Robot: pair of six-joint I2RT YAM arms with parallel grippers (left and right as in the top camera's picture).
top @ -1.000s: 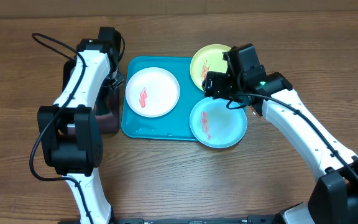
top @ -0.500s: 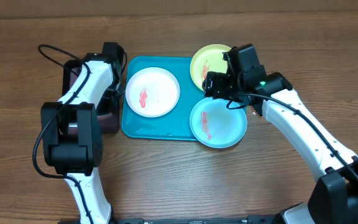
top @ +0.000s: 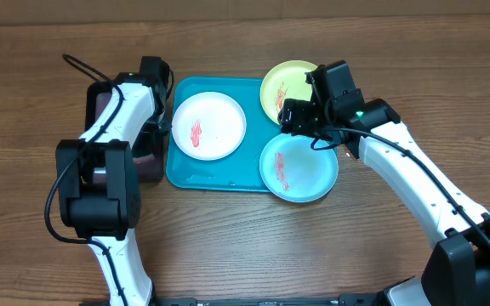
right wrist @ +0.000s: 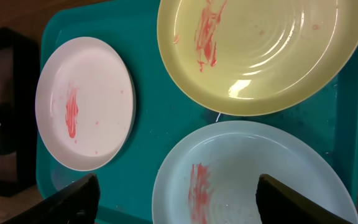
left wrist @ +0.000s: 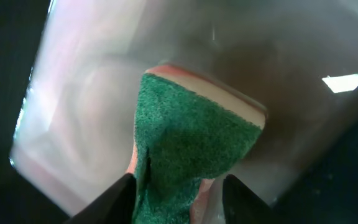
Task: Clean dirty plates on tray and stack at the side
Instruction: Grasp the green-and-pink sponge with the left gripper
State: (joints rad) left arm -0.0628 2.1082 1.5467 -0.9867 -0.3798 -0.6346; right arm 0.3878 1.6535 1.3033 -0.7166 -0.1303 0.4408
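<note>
1. The left gripper (left wrist: 178,199) is part open around green sponge (left wrist: 191,149) in black tray (top: 149,166).
2. The right gripper (right wrist: 178,186) is held agape over light blue plate (right wrist: 253,168).
3. That, white plate (right wrist: 98,106) and yellow-green plate (right wrist: 260,56) are found smeared, on turquoise tray (right wrist: 160,130).

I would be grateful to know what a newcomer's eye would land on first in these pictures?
Three plates with red-orange smears crowd the turquoise tray: the white plate on its left, the yellow-green plate far right, the light blue plate near right. The right pincer hangs open above them, while the left pincer is part open around a green sponge over the black tray.
</note>
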